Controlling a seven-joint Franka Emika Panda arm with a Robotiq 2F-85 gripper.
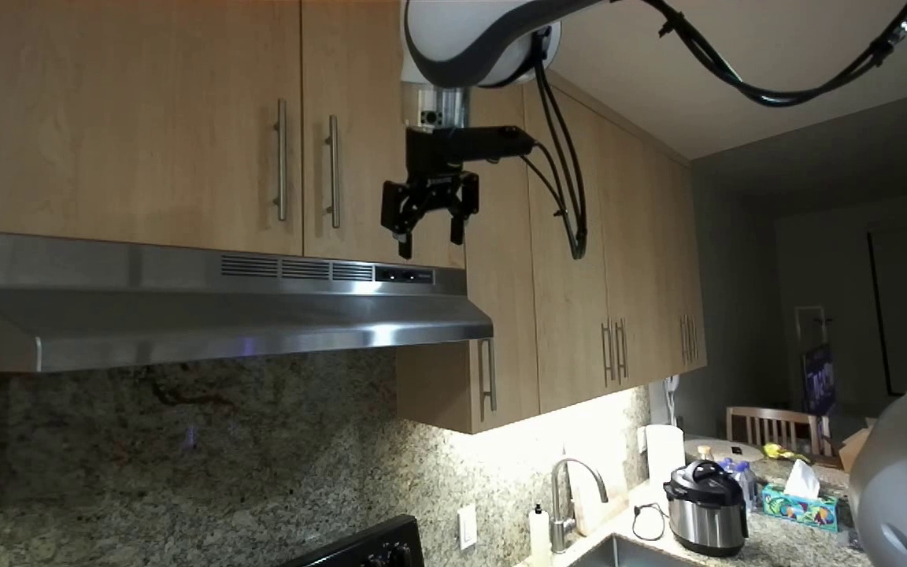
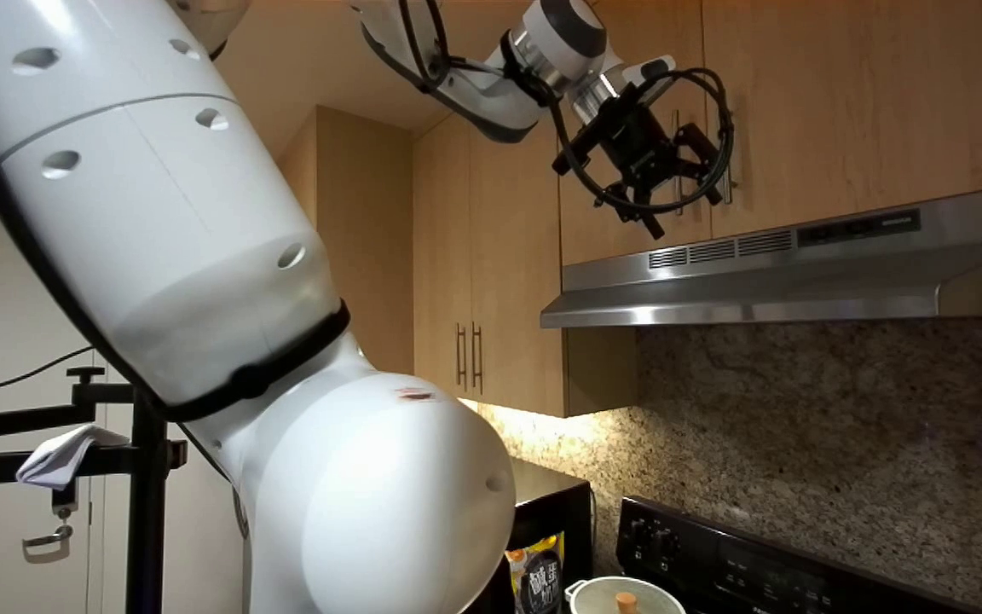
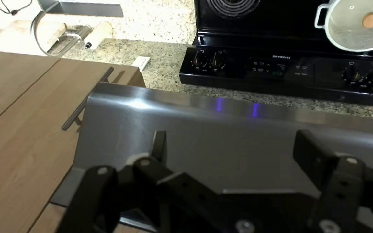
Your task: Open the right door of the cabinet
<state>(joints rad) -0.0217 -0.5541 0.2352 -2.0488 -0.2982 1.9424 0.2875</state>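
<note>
- Up there the black two-fingered hand (image 1: 431,239) hangs pointing down, spread wide, on the near side of the two-door light-wood wall cabinet (image 1: 146,126).
- Its flat right door (image 1: 360,142) sits closed, slim brushed-metal bar handle (image 1: 335,173) near the left edge.
- Below runs a long stainless-steel hood (image 1: 186,311).

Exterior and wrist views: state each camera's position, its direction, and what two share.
In an exterior view: in front of the hood, angled toward the sink; arm and end effector show.
In an exterior view: near white arm links, facing the hood past them; end effector shows.
Wrist view: on the wrist, facing down past the hood to the stove; fingers show.
Both exterior views share hood, cabinet, end effector.
</note>
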